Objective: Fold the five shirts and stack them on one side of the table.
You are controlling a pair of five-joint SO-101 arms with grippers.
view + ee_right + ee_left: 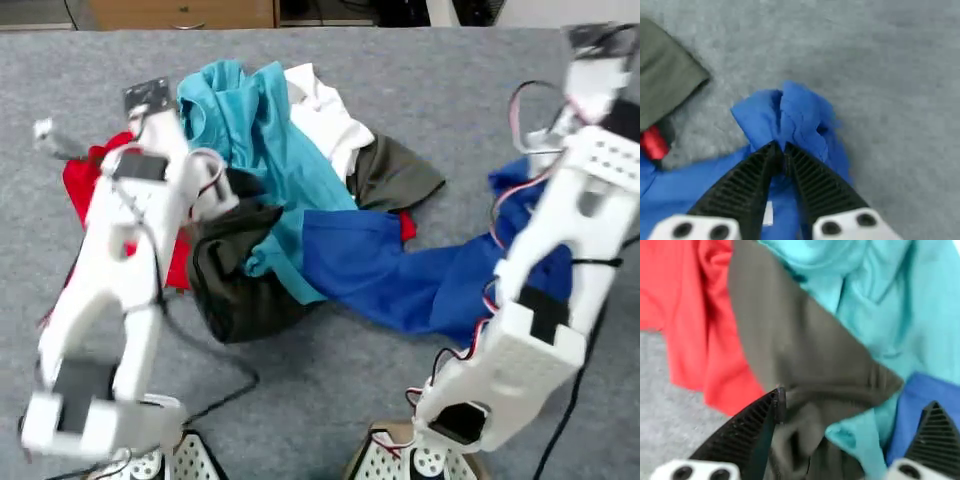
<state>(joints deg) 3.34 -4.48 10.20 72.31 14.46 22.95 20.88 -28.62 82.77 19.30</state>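
Since the shirts [290,190] lie all mixed up on the table [450,90], I think no folding is done yet and no stack is begun.

The red shirt [85,190] is at the left side, partly under the others. The left gripper [855,400] hangs just above the dark shirt [235,280]. Its fingers are spread wide and hold nothing. I think it is there to take that shirt next.

The teal shirt [255,130] lies across the middle, over the dark one. The white shirt [325,110] peeks out beside it at the far side.

The blue shirt [400,270] runs out to the right, away from the rest. The right gripper [781,146] has its fingers pinched tight on a bunched bit of the blue shirt's end. That looks like why the shirt is pulled long: to get it free of the others so it can be laid flat.

There is no box or basket to tell of. The table holds it all, and the shirts sit near its middle, not at one side.
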